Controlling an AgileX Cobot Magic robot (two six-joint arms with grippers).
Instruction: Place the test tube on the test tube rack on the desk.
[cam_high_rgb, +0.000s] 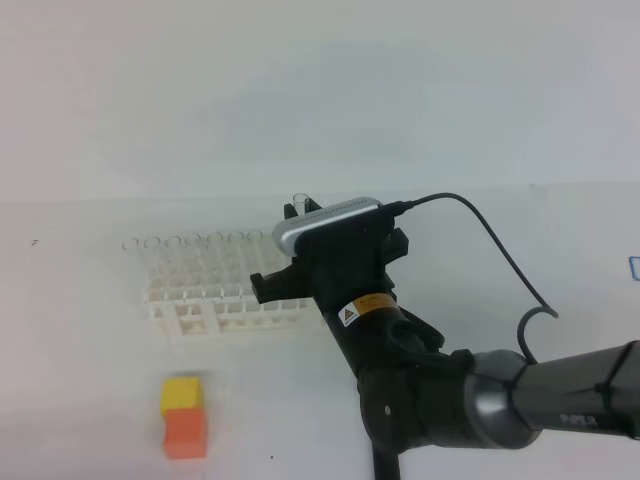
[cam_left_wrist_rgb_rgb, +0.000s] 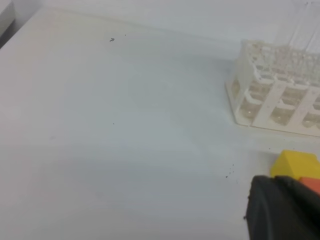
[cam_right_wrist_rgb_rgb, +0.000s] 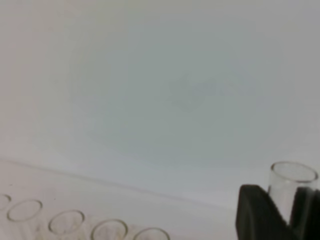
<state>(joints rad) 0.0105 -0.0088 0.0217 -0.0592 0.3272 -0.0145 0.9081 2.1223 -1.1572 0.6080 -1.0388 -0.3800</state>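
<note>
Nearest to the high camera is the right arm (cam_high_rgb: 500, 400), dark and thick, which comes in from the lower right side and rises toward the middle of the desk (cam_high_rgb: 90, 340). A black cable (cam_high_rgb: 500, 250) runs in a loop from the wrist camera (cam_high_rgb: 325, 222) down to the arm. To the left of the arm, near the front edge, a yellow block (cam_high_rgb: 182, 393) sits just behind an orange block (cam_high_rgb: 185, 431); the two are touching and stand apart from everything else. Behind them is the test tube rack (cam_high_rgb: 215, 295), white, with its square holes in rows. A row of clear tubes (cam_high_rgb: 185, 243) stands in its far side, and their round rims are visible. The right gripper (cam_right_wrist_rgb_rgb: 285, 212) is at the right end of the rack, and its two dark fingers (cam_right_wrist_rgb_rgb: 255, 212) are closed on the test tube (cam_right_wrist_rgb_rgb: 292, 175), which stands upright between them with the open rim above the fingertips. In the high view the same rim shows just above the wrist camera, over the right end of the rack; if the bottom of the tube is already in a hole, I cannot tell, because the gripper hides it. The left gripper (cam_left_wrist_rgb_rgb: 282, 210) is seen only as a dark shape in the lower right corner of its own view, closed with nothing in it, well short of the blocks and away from the rack.
</note>
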